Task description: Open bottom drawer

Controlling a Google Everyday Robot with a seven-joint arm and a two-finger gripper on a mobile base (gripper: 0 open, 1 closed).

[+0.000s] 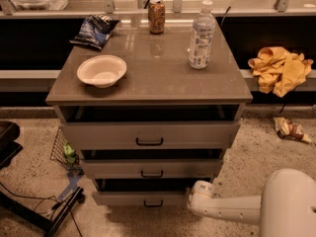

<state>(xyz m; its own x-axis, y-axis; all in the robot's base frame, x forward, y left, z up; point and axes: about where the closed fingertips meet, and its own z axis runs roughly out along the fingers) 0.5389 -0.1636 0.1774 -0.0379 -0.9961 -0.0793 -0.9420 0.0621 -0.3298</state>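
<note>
The bottom drawer [140, 199] is the lowest and smallest-looking grey-beige front of the cabinet, with a small black bar handle [153, 203]. It stands pulled out a little, with a dark gap above its front. My gripper [193, 197] is at the end of the white arm [232, 209] that reaches in from the lower right. It sits at the right end of the bottom drawer's front, at floor level. The middle drawer [150, 169] and the top drawer [148, 135] above it also stand slightly out.
On the cabinet top [163, 73] stand a white bowl [101, 71], a water bottle [201, 35], a can [156, 16] and a chip bag [94, 30]. A yellow cloth [279, 69] lies at the right, a wrapper [290, 129] on the floor, and a wire basket [64, 149] and black cables [44, 211] at the left.
</note>
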